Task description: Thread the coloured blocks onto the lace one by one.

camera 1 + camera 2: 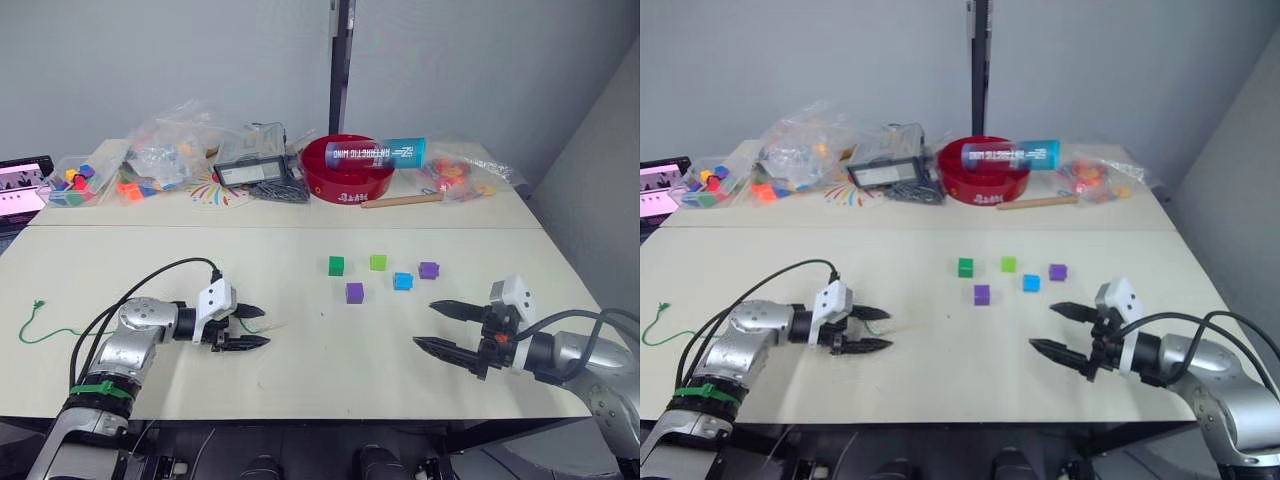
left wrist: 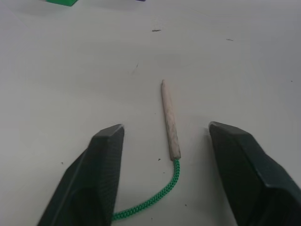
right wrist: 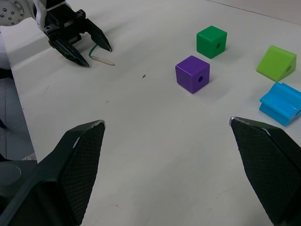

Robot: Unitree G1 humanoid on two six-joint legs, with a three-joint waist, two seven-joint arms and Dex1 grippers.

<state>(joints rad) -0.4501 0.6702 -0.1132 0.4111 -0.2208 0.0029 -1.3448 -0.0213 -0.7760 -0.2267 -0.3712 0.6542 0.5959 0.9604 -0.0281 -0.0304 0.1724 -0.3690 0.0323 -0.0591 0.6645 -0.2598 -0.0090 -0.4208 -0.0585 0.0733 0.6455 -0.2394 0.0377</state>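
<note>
Several coloured blocks lie mid-table: dark green (image 1: 336,265), light green (image 1: 378,262), blue (image 1: 403,281) and two purple (image 1: 428,270) (image 1: 354,292). The green lace (image 1: 50,333) runs from its knotted end at the far left edge to its pale stiff tip (image 2: 169,117), which rests flat on the table. My left gripper (image 1: 266,327) is open and low over the table, its fingers (image 2: 106,174) on either side of that tip without touching it. My right gripper (image 1: 424,323) is open and holds nothing, nearer the front edge than the blue block (image 3: 281,103).
Along the back stand a red bowl (image 1: 345,165) with a blue-labelled tube (image 1: 385,152) across it, a wooden stick (image 1: 400,200), a black device (image 1: 250,172) and bags of toy pieces (image 1: 150,160). A lit screen (image 1: 20,185) sits at the far left.
</note>
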